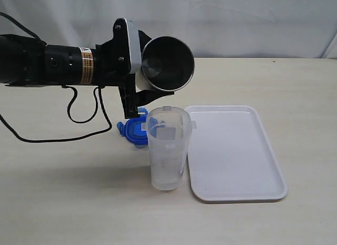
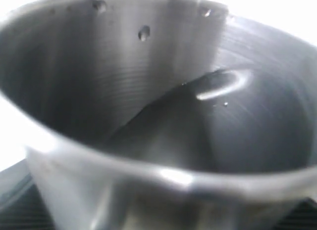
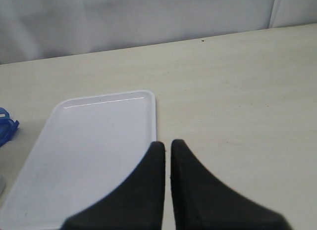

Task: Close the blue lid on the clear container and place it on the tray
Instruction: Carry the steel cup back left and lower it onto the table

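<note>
Clear container [image 1: 167, 150] is standing upright on the table [image 1: 63, 192], long axis vertical, open mouth up, just beside the left edge of the tray [image 1: 237, 150]. Blue lid [image 1: 136, 131] lies flat right behind it, partly hidden. Left gripper [image 1: 138, 76] has a steel tumbler [image 1: 167, 63] clamped sideways in the air above the lid, mouth facing the camera. Right gripper [image 3: 167, 147] is pinched together, nothing in it.

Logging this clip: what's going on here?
The left gripper holds a steel tumbler tipped on its side, up above the lid and container. The lid lies on the table behind the open container, not yet fitted. The tray holds nothing. The right gripper is shut and empty, near the tray.
</note>
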Robot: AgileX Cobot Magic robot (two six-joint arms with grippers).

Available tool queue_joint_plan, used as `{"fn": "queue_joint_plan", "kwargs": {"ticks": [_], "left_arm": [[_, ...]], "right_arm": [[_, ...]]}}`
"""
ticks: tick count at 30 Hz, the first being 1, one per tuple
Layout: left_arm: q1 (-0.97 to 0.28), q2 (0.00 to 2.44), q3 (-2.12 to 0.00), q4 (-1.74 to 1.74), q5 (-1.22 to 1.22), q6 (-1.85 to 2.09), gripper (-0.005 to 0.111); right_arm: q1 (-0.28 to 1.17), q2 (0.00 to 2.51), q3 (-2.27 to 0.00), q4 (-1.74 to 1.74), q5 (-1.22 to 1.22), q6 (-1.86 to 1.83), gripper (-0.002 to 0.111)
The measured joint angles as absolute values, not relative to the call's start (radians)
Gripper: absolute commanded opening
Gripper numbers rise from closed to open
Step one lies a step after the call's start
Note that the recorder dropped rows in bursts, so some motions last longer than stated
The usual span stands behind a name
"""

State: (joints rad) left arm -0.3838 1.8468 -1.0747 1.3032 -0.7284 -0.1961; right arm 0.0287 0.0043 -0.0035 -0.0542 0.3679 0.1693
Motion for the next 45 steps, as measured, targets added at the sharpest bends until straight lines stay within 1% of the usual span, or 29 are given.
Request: {"fn": "queue_joint_plan", "kwargs": {"ticks": [5,8,12,17,30,34,45], "left_arm": [[-0.384,1.847,-1.075,1.303,-0.724,-0.402,0.000],[-0.376,1.847,-1.075,1.186,-0.664,-0.514,0.000],[-0.294,1.881,-1.099,1.029,-0.641,-0.615,0.000],[-0.184,2.024,-1.240,0.964,-0.623,-0.747,0.000],[-0.034,2.288,-1.538,0.964,-0.605,-0.898,0.000],[-0.014,2.357,-1.610,0.974,-0.601,-0.905,0.000],[-0.013,2.460,-1.643,0.968,-0.686,-0.791,0.000]], "right_arm": [[0.029,0.004,-0.003,-0.054,0.368,0.169,0.005],[0.029,0.004,-0.003,-0.054,0.368,0.169,0.005],[0.029,0.004,-0.003,-0.054,0.368,0.169,0.005],[0.029,0.004,-0.003,-0.054,0.368,0.169,0.005],[0.029,0.004,-0.003,-0.054,0.368,0.169,0.005],[0.029,0.004,-0.003,-0.054,0.368,0.169,0.005],[0.029,0.004,-0.003,-0.054,0.368,0.169,0.005]]}}
